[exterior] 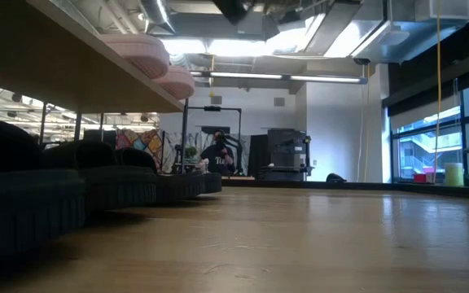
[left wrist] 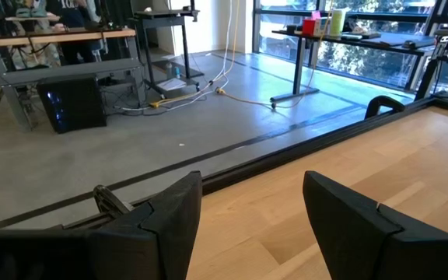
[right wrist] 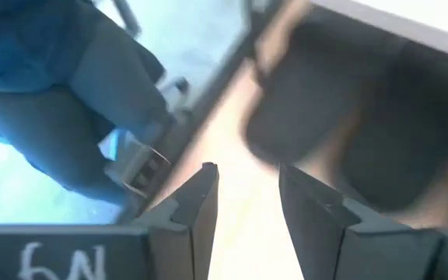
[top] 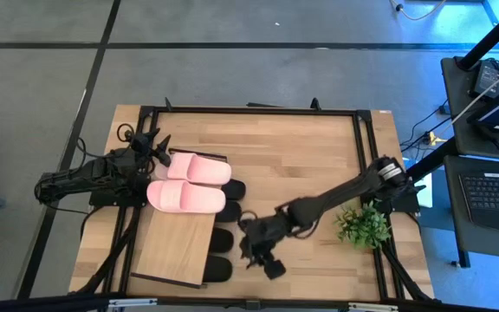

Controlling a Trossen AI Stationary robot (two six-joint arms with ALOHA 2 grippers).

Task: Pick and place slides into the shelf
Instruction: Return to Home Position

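- Wooden tabletop [top: 301,147] is bounded by a black frame; grey floor is seen round it in the high view.
- Shelf [top: 176,251] is set on the table's left part, its light-wood plank running from the far side toward the near edge.
- Two pale pink slides [top: 199,168] [top: 186,196] are laid side by side on the plank's far end, touching each other.
- In the low view the same pink pair [exterior: 145,50] is seen from below, resting on the plank [exterior: 55,61].
- Four black slides are tucked under the plank; only their ends are seen past its right edge [top: 232,189] [top: 230,211] [top: 223,238] [top: 217,269].
- In the low view they are lined up in a row on the tabletop beneath the shelf [exterior: 23,195].
- Left gripper [top: 157,143] is held at the table's left side, near the farther pink slide; in its wrist view its fingers [left wrist: 169,210] are spread wide, nothing between them.
- Right gripper [top: 254,251] is held above the table's near part, just right of the black slides; in its wrist view the fingers [right wrist: 197,194] are parted by a narrow gap, nothing gripped.
- Small green plant [top: 364,225] is set at the table's right, beside the right arm's base.
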